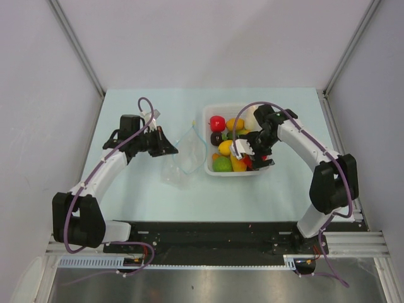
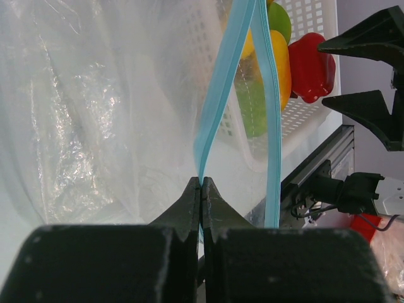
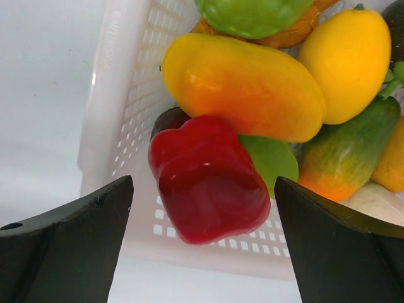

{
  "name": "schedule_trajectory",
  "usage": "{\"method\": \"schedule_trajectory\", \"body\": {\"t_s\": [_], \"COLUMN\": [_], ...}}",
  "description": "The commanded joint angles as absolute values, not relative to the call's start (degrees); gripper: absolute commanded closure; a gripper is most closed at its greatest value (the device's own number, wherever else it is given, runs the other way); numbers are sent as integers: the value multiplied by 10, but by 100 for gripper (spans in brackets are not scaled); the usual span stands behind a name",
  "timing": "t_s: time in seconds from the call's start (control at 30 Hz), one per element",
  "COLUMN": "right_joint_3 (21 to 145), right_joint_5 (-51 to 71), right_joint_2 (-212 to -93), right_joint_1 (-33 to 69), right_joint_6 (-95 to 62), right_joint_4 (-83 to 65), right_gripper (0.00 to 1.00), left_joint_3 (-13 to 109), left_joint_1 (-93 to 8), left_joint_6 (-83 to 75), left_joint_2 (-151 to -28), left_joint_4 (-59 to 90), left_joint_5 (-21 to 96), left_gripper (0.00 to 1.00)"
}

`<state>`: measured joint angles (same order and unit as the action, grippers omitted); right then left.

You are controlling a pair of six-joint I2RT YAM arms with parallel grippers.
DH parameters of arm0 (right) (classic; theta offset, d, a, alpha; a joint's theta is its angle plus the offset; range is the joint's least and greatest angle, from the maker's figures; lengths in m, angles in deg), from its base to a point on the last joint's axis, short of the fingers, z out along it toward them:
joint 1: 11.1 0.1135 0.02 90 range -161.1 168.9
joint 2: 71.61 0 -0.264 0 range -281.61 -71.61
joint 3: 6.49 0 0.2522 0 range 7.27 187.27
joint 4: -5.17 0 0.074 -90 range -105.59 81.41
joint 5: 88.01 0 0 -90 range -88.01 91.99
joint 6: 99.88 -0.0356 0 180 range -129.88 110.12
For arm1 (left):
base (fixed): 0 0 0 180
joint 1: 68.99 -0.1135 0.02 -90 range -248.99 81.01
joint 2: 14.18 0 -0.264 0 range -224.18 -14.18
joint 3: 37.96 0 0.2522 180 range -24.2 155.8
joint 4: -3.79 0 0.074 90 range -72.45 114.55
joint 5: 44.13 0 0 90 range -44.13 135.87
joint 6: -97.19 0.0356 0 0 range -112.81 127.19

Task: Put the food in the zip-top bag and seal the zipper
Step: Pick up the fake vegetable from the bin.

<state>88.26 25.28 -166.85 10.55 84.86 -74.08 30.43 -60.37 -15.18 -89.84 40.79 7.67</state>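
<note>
Left side: your left gripper (image 2: 202, 189) is clenched on the zipper (image 2: 226, 88), pinching one of its two teal strips right at the fingertips. The other strip runs apart from it to the right, so the mouth of the zip-top bag (image 2: 82, 126) stands parted. From above, the bag lies crumpled on the tabletop (image 1: 177, 101) between that gripper and the white basket (image 1: 233, 174), just beside the basket's left wall.

The food (image 1: 222, 164) is heaped in the basket: red, yellow, orange, green and dark pieces crowded together.

Right side: your right gripper (image 3: 203, 184) is released, its fingers spread wide, over the near right part of the basket. In its wrist view a red pepper (image 3: 208, 183) sits between the two fingers, with a gap on either side and no contact. The pepper lies close to the basket's perforated wall, overlapping a dark piece and a green one. A long yellow-orange fruit (image 3: 246, 88) lies just past it, and a lemon (image 3: 347, 63) is beside that.
</note>
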Motion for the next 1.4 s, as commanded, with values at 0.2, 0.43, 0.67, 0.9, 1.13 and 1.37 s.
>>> {"method": "schedule_trajectory", "body": {"t_s": [0.2, 0.43, 0.67, 0.9, 1.13, 1.37], "right_joint_3": [883, 898, 993, 1074, 1019, 928], "right_joint_5": [212, 250, 398, 437, 440, 382], "right_joint_2": [-1708, -1633, -1610, -1651, -1686, -1735], "right_joint_1": [119, 125, 119, 158, 242, 303], "right_joint_6": [849, 767, 424, 11, -223, -181], "right_joint_4": [-705, -648, -528, -339, -171, -176], "right_gripper": [27, 68, 83, 87, 89, 92], "left_joint_3": [306, 313, 311, 313, 317, 313], "left_joint_1": [-601, -600, -600, -601, -620, -632], "left_joint_6": [-135, -137, -140, -155, -190, -204], "left_joint_2": [-884, -882, -872, -870, -886, -876], "left_joint_4": [406, 410, 410, 406, 385, 374], "left_joint_5": [68, 61, 60, 53, 25, -4], "left_gripper": [100, 100, 100, 100, 100, 100]}}
